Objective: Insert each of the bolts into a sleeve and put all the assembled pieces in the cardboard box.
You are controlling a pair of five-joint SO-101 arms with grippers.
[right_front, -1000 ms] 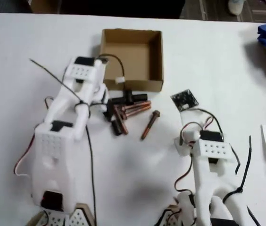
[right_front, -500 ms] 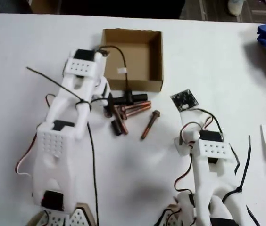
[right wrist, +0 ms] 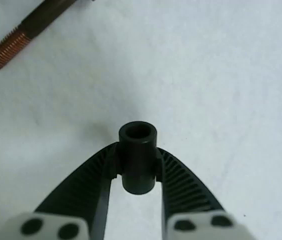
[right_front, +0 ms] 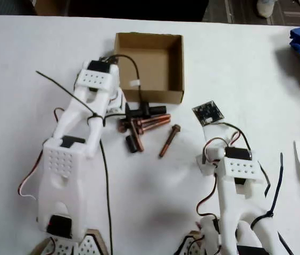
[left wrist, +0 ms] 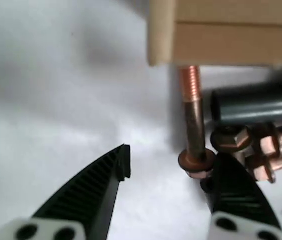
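Left gripper (left wrist: pixel 173 167): jaws held wide apart, set low over the table, a bolt (left wrist: pixel 193 115) lying just beside one finger, near the cardboard box (left wrist: pixel 221 30) corner
Right gripper (right wrist: pixel 138 172): clamped on a black sleeve (right wrist: pixel 138 150)
Heap of bolts and sleeves (right_front: pixel 142 125): piled before the box front
Lone bolt (right_front: pixel 169 141): laid apart from the heap

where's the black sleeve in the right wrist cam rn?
In the right wrist view, the black sleeve is clamped in the right gripper above the white table, clear of a lone bolt lying nearby.
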